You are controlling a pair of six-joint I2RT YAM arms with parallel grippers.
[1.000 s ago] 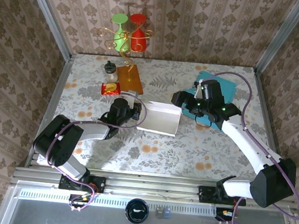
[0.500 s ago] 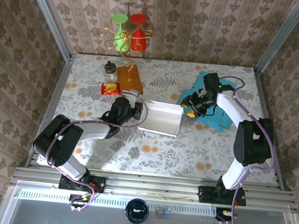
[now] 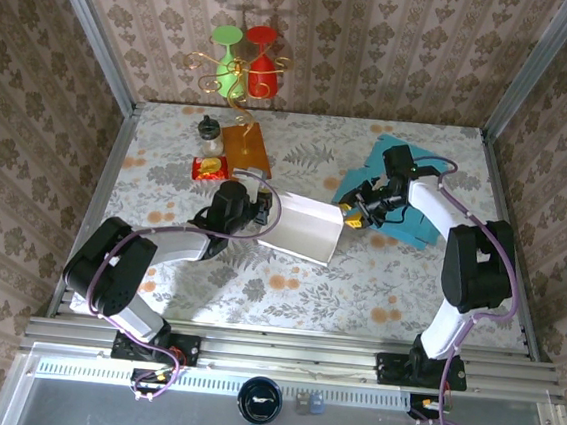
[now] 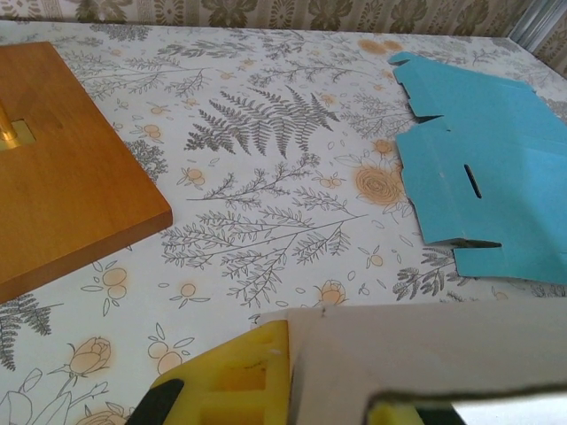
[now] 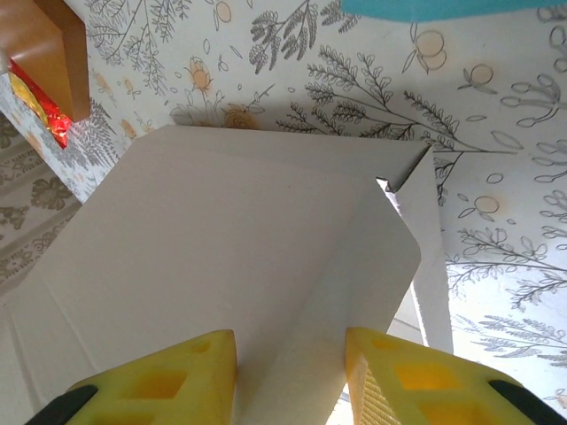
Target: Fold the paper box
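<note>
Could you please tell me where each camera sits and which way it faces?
Top external: overhead behind the bases, looking down on the table; left arm and right arm show.
Left wrist: low, facing the blue cardboard sheet; one yellow finger.
Right wrist: above the white paper box; both yellow fingers.
Shared: all see the box.

White paper box; blue card; floral tablecloth; seemingly red packet.

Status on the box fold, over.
Left gripper shut on white paper box. Right gripper open, straddling its flap. Blue sheet lies apart, not blocking.
</note>
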